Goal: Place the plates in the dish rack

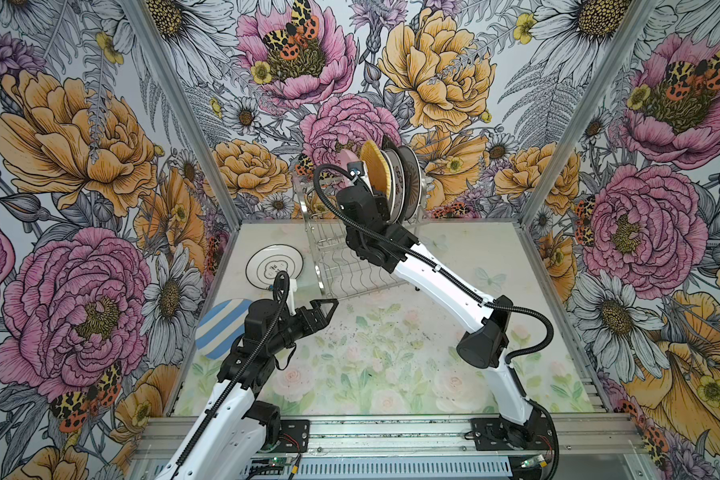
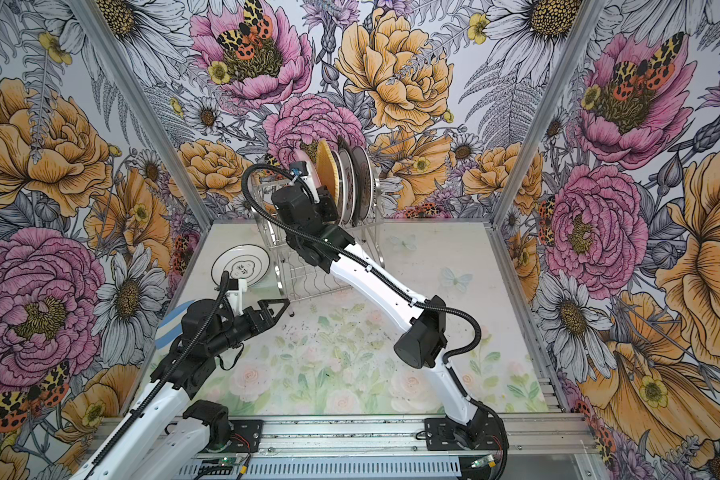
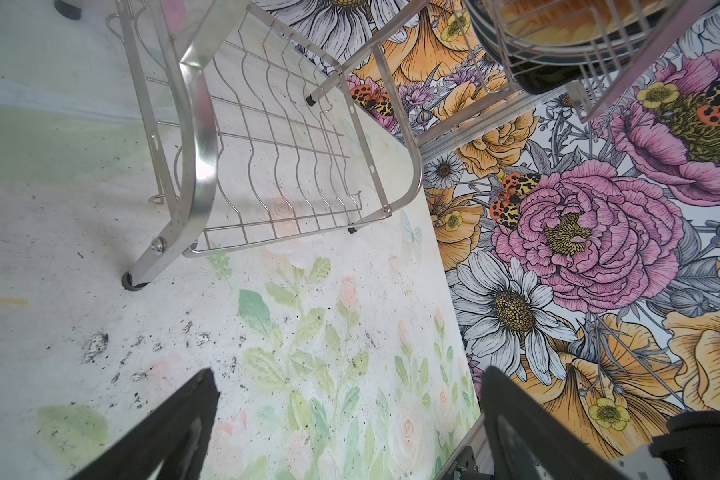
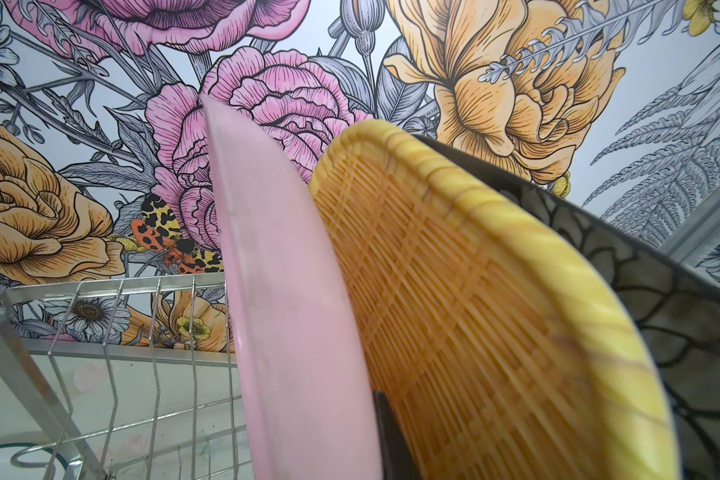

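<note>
The only writing in sight is a dark printed emblem at the centre of the round white plate with a black rim (image 1: 274, 266), and it's too small to read. That plate lies flat on the pale floral table (image 1: 391, 353) at 10 o'clock. The blue-and-white striped round plate (image 1: 219, 330) sits at 8 o'clock, partly behind the left arm.

Up at 12 stands the shiny steel wire dish rack (image 1: 350, 270). Its upper tier holds plates on edge: the pink round plate (image 4: 287, 311), the yellow woven-look plate (image 4: 454, 311), the black floral square plate (image 4: 661, 324), then round printed plates (image 1: 404, 183).

The right gripper (image 4: 350, 415) has its jaws nearly together, pinching the pink plate's lower edge, with one black finger (image 4: 391, 440) between pink and yellow. The left gripper (image 3: 346, 415) hovers just beside the rack's front foot, jaws wide apart.
</note>
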Action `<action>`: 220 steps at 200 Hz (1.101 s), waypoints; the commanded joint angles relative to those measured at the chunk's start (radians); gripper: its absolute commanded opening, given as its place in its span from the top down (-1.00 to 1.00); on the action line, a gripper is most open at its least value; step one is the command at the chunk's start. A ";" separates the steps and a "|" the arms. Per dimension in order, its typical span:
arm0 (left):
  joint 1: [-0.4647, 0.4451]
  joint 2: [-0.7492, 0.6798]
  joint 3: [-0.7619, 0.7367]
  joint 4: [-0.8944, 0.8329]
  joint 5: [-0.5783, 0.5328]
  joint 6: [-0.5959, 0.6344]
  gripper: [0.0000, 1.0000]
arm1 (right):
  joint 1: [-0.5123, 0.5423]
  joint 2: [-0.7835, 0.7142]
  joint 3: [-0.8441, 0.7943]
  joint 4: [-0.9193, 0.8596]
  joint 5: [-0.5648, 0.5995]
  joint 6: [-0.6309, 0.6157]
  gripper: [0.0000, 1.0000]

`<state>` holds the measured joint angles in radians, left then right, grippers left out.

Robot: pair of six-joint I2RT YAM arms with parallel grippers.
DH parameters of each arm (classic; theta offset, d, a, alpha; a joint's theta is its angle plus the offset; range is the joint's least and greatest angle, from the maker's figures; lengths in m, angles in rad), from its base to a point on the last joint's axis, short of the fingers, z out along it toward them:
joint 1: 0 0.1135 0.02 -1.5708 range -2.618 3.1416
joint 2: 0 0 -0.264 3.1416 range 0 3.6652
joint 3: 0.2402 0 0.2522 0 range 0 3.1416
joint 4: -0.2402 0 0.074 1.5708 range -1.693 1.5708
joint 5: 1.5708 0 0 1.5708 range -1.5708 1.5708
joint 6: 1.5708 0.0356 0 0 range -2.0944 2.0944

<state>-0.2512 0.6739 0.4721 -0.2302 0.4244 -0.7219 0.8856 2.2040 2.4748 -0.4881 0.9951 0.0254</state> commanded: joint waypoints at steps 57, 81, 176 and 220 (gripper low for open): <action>-0.003 -0.027 -0.003 -0.007 -0.029 0.012 -0.98 | 0.015 -0.100 -0.020 0.014 0.001 0.001 0.44; -0.005 -0.033 -0.003 -0.013 -0.032 0.010 -0.97 | 0.019 -0.108 -0.023 0.014 0.000 -0.005 0.34; -0.006 -0.067 -0.016 -0.042 -0.079 0.004 -0.97 | 0.060 -0.256 -0.187 0.014 -0.068 0.036 0.06; -0.005 -0.085 0.000 -0.102 -0.132 0.020 -0.97 | 0.082 -0.373 -0.338 -0.010 -0.136 0.092 -0.09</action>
<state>-0.2531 0.6098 0.4702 -0.2817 0.3511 -0.7246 0.9543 1.9209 2.2009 -0.4854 0.9115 0.0689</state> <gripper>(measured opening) 0.986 0.535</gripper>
